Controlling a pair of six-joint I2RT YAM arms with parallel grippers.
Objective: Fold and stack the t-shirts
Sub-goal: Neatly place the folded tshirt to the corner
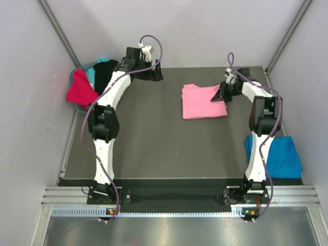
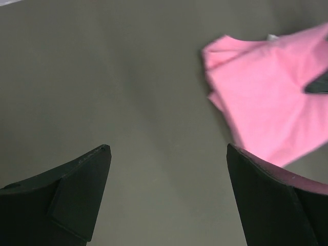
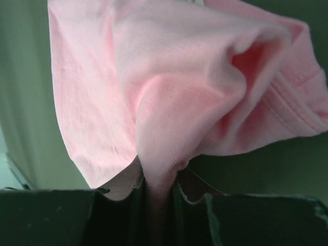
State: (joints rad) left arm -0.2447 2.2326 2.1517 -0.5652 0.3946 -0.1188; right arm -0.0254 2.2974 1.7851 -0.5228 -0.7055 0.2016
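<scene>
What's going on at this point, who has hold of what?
The right gripper is pinching the right edge of the folded pink t-shirt on the dark mat. The left gripper hangs open and empty over the mat's far left. A blue t-shirt lies by the right arm's base; a heap of red, teal and black ones sits off the far left corner.

The dark table [image 1: 154, 138] carries a folded pink t-shirt [image 1: 202, 101]. Right of it and nearer, a blue t-shirt [image 1: 279, 156] overlaps the edge. Far left of it, a red, teal and black heap [image 1: 89, 82] sits at the corner.
</scene>
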